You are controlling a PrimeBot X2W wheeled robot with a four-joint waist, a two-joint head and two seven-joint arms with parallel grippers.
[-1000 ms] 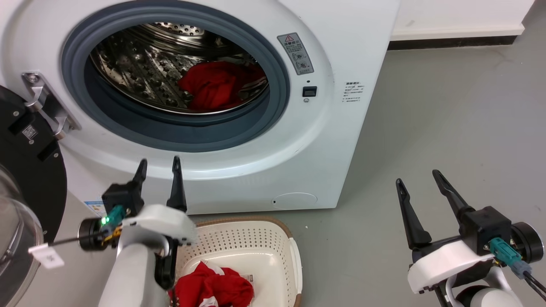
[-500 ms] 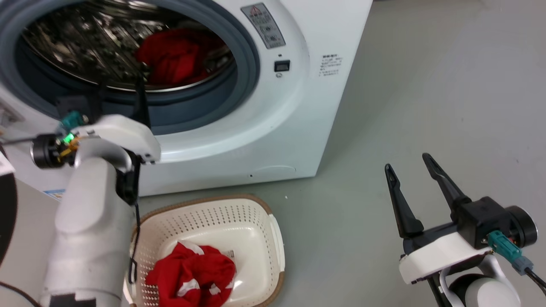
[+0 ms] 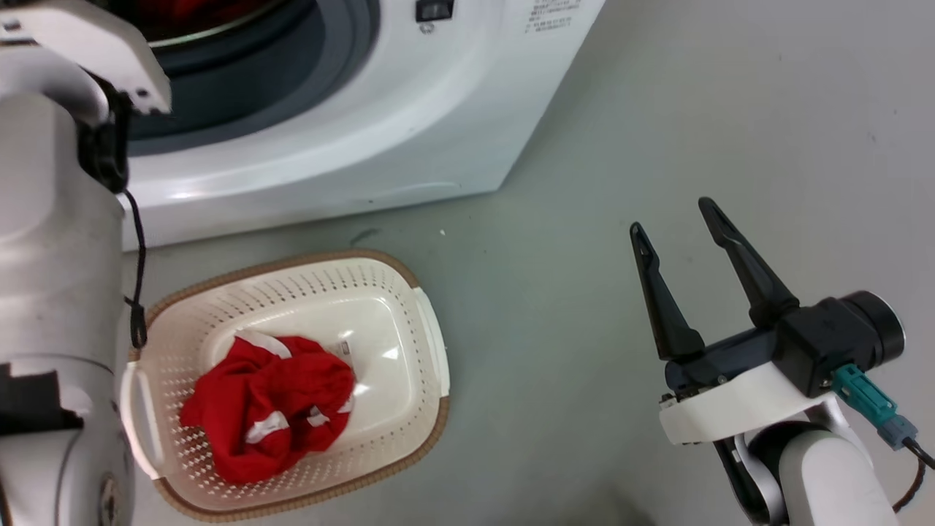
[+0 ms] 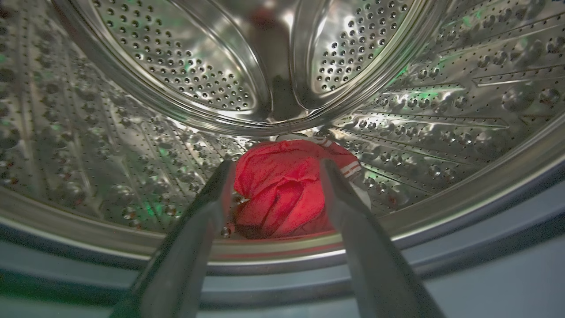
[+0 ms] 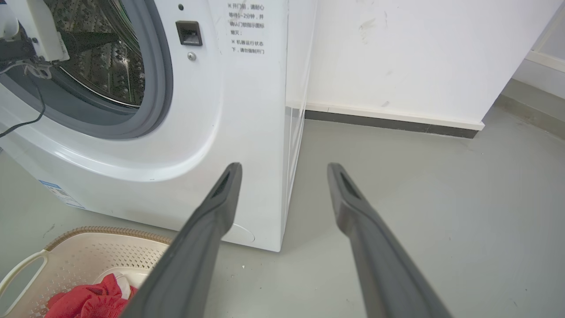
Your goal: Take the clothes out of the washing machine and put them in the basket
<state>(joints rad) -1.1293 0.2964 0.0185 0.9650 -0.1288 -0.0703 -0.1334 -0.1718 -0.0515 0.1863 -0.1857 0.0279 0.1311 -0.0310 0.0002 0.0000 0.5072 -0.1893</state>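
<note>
While the left gripper [image 4: 277,162] sits inside the washing machine [image 3: 350,131] with fingers spread wide and empty, the clothes [image 4: 282,194] lie just beyond its tips, framed between them; a red garment [image 3: 270,402] lies in the basket [image 3: 432,343]; the right gripper [image 3: 670,214] gapes, holding nothing

The grey floor [image 3: 694,109] carries the washing machine [image 3: 329,139] and, near it, the basket [image 3: 329,281].
</note>
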